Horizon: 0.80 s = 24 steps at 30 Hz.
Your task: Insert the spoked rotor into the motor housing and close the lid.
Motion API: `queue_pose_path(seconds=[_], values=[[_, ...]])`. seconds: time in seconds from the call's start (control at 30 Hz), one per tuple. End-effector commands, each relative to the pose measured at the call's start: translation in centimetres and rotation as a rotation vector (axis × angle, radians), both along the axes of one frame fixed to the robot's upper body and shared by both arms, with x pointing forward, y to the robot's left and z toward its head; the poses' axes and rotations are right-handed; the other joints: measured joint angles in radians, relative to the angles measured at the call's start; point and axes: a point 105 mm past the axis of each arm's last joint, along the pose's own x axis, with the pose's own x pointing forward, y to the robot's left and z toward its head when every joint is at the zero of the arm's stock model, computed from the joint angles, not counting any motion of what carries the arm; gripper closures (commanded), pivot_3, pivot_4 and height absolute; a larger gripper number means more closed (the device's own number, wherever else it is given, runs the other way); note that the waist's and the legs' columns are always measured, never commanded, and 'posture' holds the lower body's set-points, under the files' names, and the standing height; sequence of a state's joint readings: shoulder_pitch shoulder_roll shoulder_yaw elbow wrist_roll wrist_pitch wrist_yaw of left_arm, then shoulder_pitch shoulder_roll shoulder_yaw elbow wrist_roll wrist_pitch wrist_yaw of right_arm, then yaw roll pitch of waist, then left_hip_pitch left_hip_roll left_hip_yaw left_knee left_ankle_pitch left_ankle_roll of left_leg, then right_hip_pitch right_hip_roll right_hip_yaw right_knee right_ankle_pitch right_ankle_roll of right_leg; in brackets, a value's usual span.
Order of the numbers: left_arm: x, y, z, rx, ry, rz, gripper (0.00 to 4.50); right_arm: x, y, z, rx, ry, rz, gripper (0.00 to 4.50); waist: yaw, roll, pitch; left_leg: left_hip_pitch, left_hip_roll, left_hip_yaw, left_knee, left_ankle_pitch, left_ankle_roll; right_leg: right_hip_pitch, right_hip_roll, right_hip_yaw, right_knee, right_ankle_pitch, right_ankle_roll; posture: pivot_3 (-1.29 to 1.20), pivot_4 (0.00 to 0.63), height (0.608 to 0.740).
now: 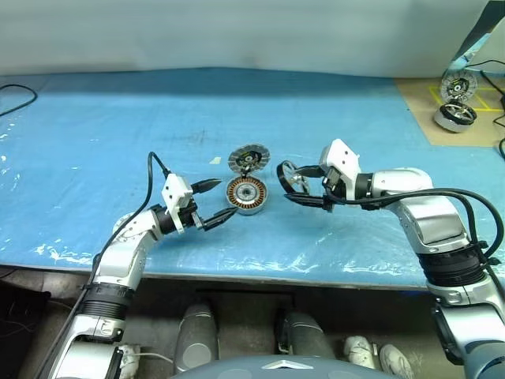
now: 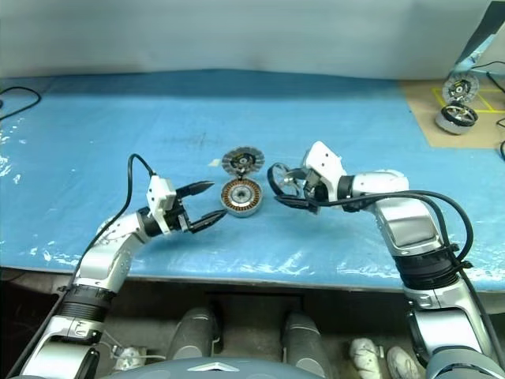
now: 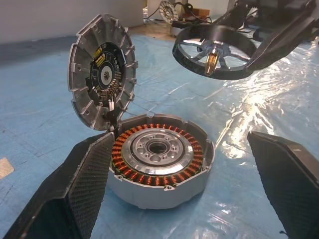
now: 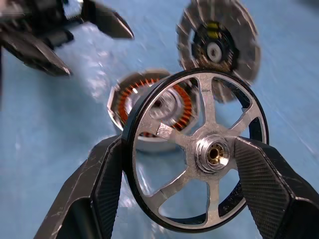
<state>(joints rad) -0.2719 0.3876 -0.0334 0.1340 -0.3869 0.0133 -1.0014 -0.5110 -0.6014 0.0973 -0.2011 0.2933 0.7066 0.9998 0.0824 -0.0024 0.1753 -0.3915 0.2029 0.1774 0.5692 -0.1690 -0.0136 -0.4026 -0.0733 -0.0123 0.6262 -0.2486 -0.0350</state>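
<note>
The motor housing (image 1: 246,194), a silver cup with copper windings, sits on the blue sheet near the table's middle. Its lid (image 1: 248,158) stands upright and open at the far edge, segmented inner face showing (image 3: 102,79). My right gripper (image 1: 293,183) is shut on the spoked rotor (image 4: 199,149), a black-rimmed wheel with silver spokes. The rotor hangs tilted in the air just right of the housing, clear of it (image 3: 214,52). My left gripper (image 1: 225,199) stands open at the housing's left side, its fingers (image 3: 75,194) pointing toward the cup but stopping short of it.
A second silver motor (image 1: 455,116) with cables and another round part (image 1: 458,84) rest on a brown board at the back right. A black cable (image 1: 20,99) loops at the far left. The crinkled blue sheet (image 1: 118,134) covers the table to its front edge.
</note>
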Motion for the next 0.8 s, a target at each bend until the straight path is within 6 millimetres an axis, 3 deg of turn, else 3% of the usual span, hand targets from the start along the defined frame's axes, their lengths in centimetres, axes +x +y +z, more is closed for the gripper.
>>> queue_pose_path(seconds=[0.03,0.27,0.6,0.8], values=[[-0.2,0.4,0.4,0.003,-0.031,-0.007,0.00,-0.6,1.8,2.1,0.135,0.007,0.033,1.41,0.001,0.000,0.000,0.000,0.000,0.000,0.000,0.000,-0.001,0.000,0.000,0.000,0.000,0.000,0.000,0.00,0.150,0.740],[-0.3,1.9,-2.3,0.058,-0.010,0.030,0.00,0.6,4.8,-0.1,0.166,0.088,-0.008,1.41,-0.001,0.000,0.000,0.000,0.000,0.000,-0.001,0.002,-0.004,0.000,0.000,0.000,-0.001,0.000,0.000,0.00,0.150,0.740],[-0.1,2.8,-2.3,0.060,-0.033,0.047,0.00,3.0,7.0,-0.5,0.138,0.034,-0.026,1.41,-0.005,0.000,0.000,-0.001,-0.001,0.000,-0.003,0.002,-0.004,-0.001,0.000,0.000,-0.002,0.000,0.000,0.00,0.150,0.740],[0.0,3.1,-2.4,0.061,-0.032,0.055,0.00,2.4,7.2,-1.0,0.082,0.013,0.043,1.41,-0.005,0.000,0.000,-0.001,-0.001,0.000,-0.003,0.002,-0.004,-0.001,0.000,0.000,-0.002,0.000,0.000,0.00,0.150,0.740]])
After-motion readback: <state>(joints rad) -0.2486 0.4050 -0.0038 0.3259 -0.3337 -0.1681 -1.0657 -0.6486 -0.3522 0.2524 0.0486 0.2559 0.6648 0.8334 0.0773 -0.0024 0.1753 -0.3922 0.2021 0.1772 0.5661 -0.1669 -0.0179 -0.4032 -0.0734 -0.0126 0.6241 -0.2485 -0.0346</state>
